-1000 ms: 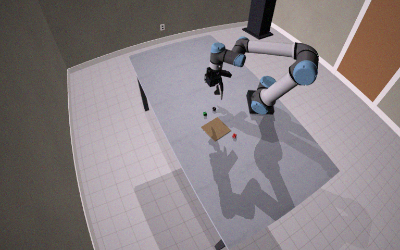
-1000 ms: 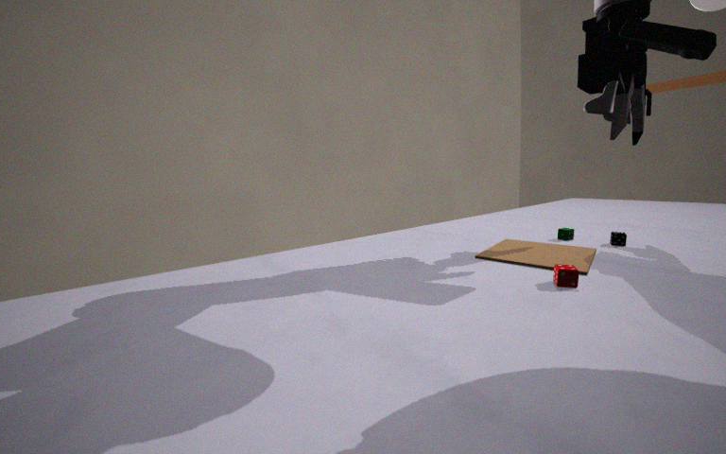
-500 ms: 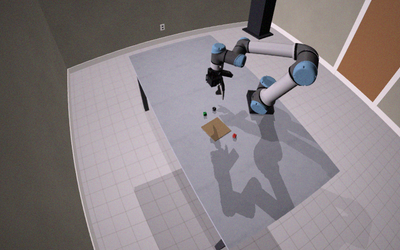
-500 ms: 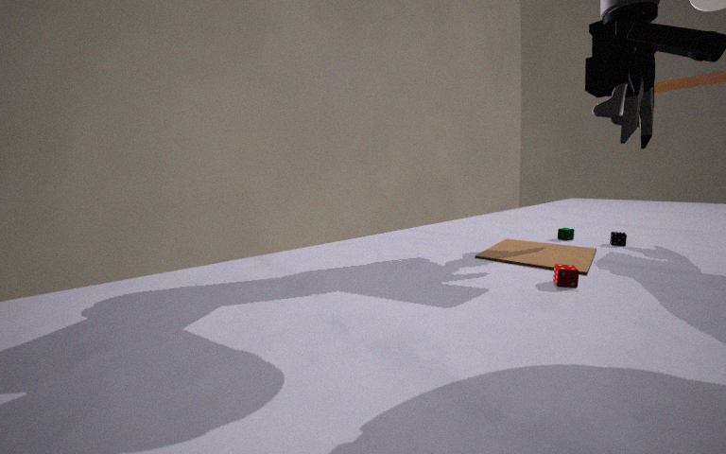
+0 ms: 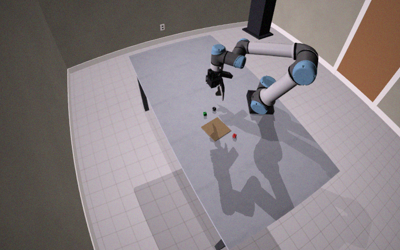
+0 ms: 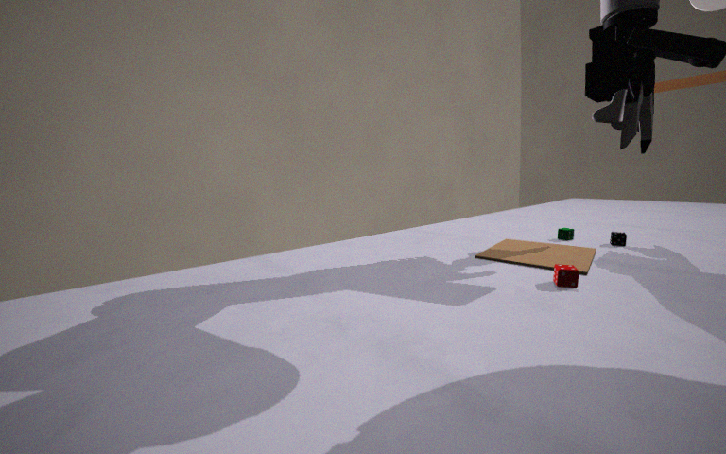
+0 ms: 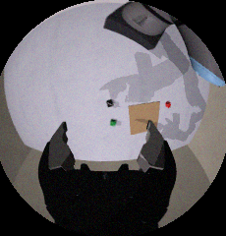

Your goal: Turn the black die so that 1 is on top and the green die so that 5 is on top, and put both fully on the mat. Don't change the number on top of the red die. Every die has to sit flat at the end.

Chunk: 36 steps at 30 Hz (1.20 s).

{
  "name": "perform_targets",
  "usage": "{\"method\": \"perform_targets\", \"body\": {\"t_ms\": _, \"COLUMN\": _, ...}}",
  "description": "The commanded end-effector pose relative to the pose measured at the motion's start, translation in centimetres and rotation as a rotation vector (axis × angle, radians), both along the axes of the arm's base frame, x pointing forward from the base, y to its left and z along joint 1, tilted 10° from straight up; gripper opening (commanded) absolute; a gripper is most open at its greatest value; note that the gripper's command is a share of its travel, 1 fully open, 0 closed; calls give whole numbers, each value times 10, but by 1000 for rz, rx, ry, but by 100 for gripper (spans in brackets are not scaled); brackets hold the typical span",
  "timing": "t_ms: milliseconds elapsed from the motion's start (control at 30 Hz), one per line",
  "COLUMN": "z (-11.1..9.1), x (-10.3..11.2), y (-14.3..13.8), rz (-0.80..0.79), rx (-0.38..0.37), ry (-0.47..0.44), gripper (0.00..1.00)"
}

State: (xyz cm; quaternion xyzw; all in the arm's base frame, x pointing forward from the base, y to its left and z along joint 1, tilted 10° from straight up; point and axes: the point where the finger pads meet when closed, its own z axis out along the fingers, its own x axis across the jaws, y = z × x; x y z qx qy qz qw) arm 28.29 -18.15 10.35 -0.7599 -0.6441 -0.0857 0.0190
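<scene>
The black die (image 5: 214, 109) (image 6: 617, 238) (image 7: 110, 103) and the green die (image 5: 204, 113) (image 6: 564, 234) (image 7: 113, 122) sit flat on the table beside the brown mat (image 5: 208, 127) (image 6: 566, 262) (image 7: 138, 129), both off it. The red die (image 5: 234, 135) (image 6: 565, 276) (image 7: 168, 104) sits flat on the table just off the mat's opposite side. The dice are too small for me to read their top numbers surely. My gripper (image 6: 633, 150) (image 7: 106, 121) is open and empty, high above the table, on the black and green dice's side of the mat.
The arm's base (image 5: 259, 105) (image 7: 133, 25) stands on the table, nearer the black die than the green one. The arm's shadows fall across the table (image 5: 171, 92) and partly over the mat. A dark pillar (image 5: 259, 18) stands beyond the table.
</scene>
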Motion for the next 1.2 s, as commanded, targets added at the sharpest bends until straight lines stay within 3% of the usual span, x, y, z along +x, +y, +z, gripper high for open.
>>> {"method": "perform_targets", "body": {"t_ms": 0, "z": -10, "x": 1, "y": 1, "rz": 0, "rx": -1, "ry": 0, "gripper": 100}}
{"method": "perform_targets", "body": {"t_ms": 433, "z": -80, "x": 9, "y": 10, "rz": 0, "rx": -1, "ry": 0, "gripper": 100}}
{"method": "perform_targets", "body": {"t_ms": 767, "z": -102, "x": 12, "y": 12, "rz": 0, "rx": -1, "ry": 0, "gripper": 100}}
{"method": "perform_targets", "body": {"t_ms": 1167, "z": -103, "x": 12, "y": 13, "rz": 0, "rx": -1, "ry": 0, "gripper": 100}}
